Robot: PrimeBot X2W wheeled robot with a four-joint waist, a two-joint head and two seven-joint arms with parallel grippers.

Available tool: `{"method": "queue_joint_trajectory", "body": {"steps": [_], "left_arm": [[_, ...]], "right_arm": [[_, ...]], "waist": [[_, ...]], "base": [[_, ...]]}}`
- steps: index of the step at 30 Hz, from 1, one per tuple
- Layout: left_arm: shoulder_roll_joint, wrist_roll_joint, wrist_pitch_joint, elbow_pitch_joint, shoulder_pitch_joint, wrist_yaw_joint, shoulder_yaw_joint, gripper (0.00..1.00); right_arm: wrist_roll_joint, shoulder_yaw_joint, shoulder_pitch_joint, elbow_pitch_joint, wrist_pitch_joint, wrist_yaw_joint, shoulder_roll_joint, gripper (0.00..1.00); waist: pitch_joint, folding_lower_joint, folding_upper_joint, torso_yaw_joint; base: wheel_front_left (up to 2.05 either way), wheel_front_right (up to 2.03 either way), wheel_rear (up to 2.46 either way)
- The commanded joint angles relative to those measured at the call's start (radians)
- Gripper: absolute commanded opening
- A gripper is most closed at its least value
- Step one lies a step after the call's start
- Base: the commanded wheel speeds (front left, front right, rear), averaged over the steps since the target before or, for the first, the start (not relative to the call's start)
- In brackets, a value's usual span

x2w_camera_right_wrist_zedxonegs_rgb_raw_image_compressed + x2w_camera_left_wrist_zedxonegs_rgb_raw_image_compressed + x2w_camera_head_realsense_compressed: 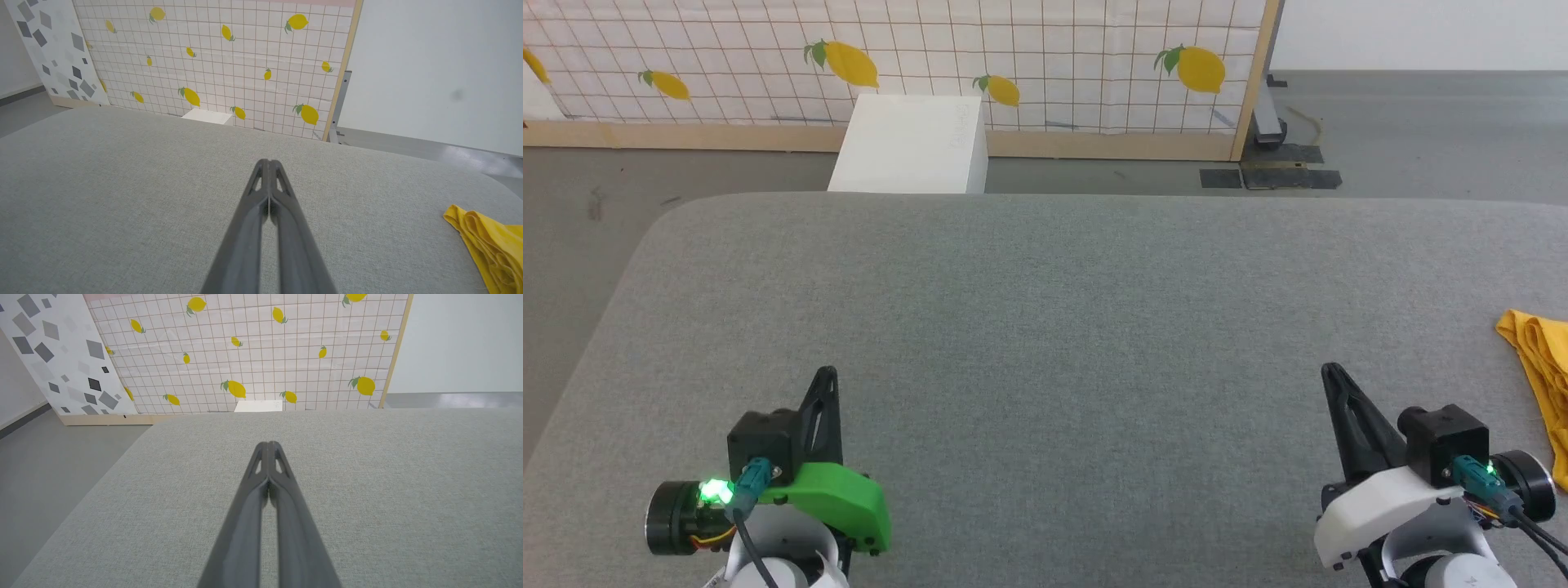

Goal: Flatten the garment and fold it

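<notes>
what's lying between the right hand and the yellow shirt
Nothing: a bare stretch of grey table separates the shut right hand from the crumpled yellow shirt. The head and right wrist views both show this.

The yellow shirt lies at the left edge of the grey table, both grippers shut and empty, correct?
No: the head view shows the yellow shirt at the right edge of the grey table. The left gripper and right gripper are shut and empty.

The left pincer (827, 374) and right pincer (1331, 371) are closed, empty, pointing forward.
</notes>
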State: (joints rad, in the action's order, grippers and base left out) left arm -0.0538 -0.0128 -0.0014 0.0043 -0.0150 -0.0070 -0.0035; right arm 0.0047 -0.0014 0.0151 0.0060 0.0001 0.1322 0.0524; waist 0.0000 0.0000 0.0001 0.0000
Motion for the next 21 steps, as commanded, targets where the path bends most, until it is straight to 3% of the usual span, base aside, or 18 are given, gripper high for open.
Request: {"method": "queue_joint_trajectory", "body": {"steps": [1,21], "left_arm": [[0.004,0.013,0.001,-0.004,0.015,0.007,0.004,0.00],[0.004,0.013,0.001,-0.004,0.015,0.007,0.004,0.00]], "right_arm": [[-0.005,0.001,-0.015,-0.006,0.000,-0.002,-0.002,0.00],[-0.005,0.001,-0.015,-0.006,0.000,-0.002,-0.002,0.00]], "waist": [[0.000,0.0000,-0.0001,0.000],[0.000,0.0000,-0.0001,0.000]], "base": [[0.00,0.00,0.00],[0.00,0.00,0.00]]}}
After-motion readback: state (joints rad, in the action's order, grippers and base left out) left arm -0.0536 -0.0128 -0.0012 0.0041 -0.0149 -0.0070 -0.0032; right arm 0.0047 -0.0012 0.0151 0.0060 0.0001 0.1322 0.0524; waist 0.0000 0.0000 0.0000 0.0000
